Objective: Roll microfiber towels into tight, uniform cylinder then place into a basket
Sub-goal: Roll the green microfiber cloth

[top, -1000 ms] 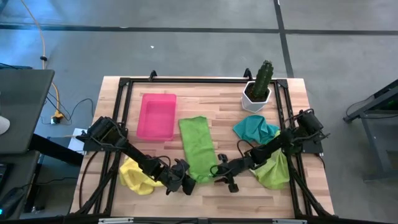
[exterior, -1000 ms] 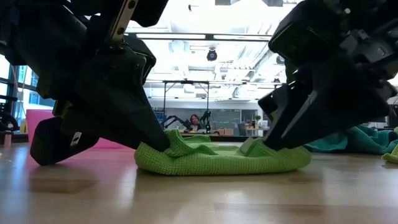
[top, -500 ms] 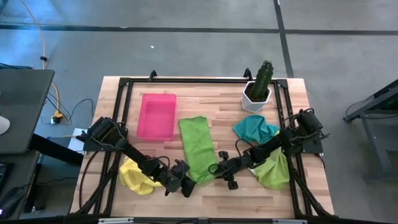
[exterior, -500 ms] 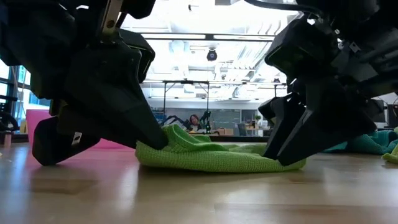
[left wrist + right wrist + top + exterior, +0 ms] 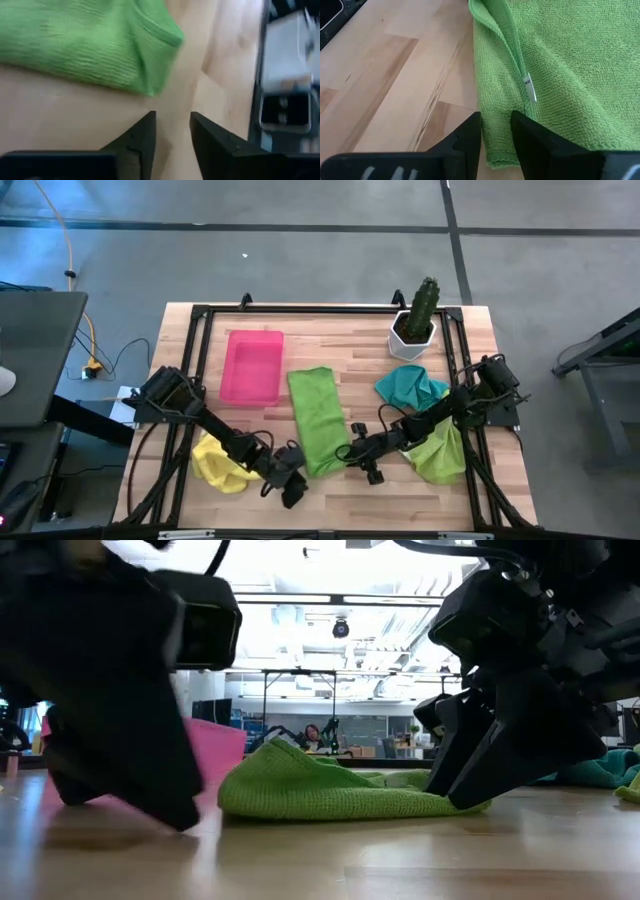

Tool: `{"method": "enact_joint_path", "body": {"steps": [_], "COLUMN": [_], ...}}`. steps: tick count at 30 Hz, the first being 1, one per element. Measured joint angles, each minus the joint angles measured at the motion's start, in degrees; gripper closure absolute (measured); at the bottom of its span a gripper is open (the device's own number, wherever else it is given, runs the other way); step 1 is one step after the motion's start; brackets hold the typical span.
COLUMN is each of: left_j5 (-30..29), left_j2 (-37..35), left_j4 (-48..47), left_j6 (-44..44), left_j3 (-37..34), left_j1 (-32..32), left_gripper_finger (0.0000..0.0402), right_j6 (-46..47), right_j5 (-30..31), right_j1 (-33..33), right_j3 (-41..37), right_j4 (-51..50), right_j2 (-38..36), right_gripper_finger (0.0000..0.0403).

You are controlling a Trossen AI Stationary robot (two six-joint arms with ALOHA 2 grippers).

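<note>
One corner of the large lime green towel point(image 5: 317, 420) is being touched by the right end effector point(image 5: 360, 459), while the left end effector point(image 5: 290, 491) is being held slightly open and empty over the bench point(image 5: 350, 350), just beside the towel's other near corner. The towel is being left flat and unrolled beside the pink basket point(image 5: 228, 366). With neither side being gripped, the hem is lying still, so no roll is being formed

Wood table point(image 5: 340, 350) w/ towels point(image 5: 316, 418), basket point(image 5: 251, 366), cactus pot point(image 5: 413, 332)
</note>
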Motion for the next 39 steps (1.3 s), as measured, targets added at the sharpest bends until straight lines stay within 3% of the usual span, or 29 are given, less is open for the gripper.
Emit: {"method": "enact_joint_path", "body": {"steps": [5, 14, 24, 39], "left_j5": [4.8, -2.9, -3.0, -3.8], "left_j2": [-3.3, -4.0, -4.0, 1.4], "left_j4": [0.0, 8.6, 11.3, 12.4], "left_j6": [12.1, 25.5, 39.5, 35.0], "left_j3": [-0.1, 0.0, 0.1, 0.1], "left_j1": [1.6, 1.7, -1.0, 0.0], "left_gripper_finger": [0.0266, 0.0266, 0.0268, 0.0268], "right_j6": [1.0, 3.9, 4.0, 4.0], "right_j5": [-0.3, 0.1, 0.5, 0.8], "right_j1": [0.0, 0.0, 0.0, 0.0], "right_j3": [0.0, 0.0, 0.0, -0.1], "right_j4": [-0.1, 0.0, 0.0, 0.0], "right_j2": [0.0, 0.0, 0.0, 0.0], "right_gripper_finger": [0.0299, 0.0299, 0.0299, 0.0299]}}
